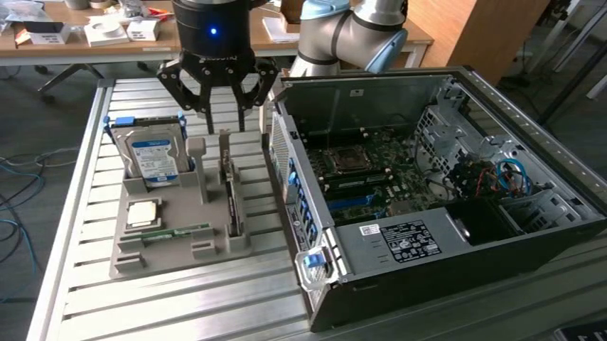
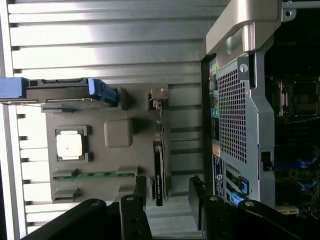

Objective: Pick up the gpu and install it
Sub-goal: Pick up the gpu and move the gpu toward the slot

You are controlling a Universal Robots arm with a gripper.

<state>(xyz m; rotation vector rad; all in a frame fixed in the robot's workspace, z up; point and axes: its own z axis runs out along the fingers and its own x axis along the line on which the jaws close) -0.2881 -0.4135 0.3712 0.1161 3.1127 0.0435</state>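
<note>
Dark and thin, the gpu (image 1: 230, 195) stands on its long edge in a slot of the moulded grey holder (image 1: 180, 257). A grey metal bracket (image 2: 158, 97) caps one end. From the wrist view the card (image 2: 159, 172) reads as a narrow black strip.

And there's the end effector (image 1: 223, 121), hanging over the card's far end at twelve o'clock in the exterior view, spread wide and gripping nothing. From the wrist camera, its black fingers (image 2: 140, 192) sit one on either side of the card's line, both apart from it.

Now the neighbours, all read in the exterior view. At ten o'clock of the card a silver hard drive (image 1: 152, 158) with a blue-white label stands upright between blue rails. A blunt grey post (image 1: 195, 153) of the holder rises between drive and card. At eight o'clock a square, shiny processor chip (image 1: 142, 213) lies flat in its pocket. A slim green memory stick (image 1: 176, 233) lies just beyond it at seven o'clock.

At three o'clock, close beside the holder, looms the open computer case (image 1: 399, 284), its perforated metal panel (image 2: 231, 115) facing the card. Inside lie a green motherboard (image 1: 365, 174) and looping blue cables (image 1: 512, 174). Everything rests on a ribbed aluminium tabletop (image 1: 142, 305).
</note>
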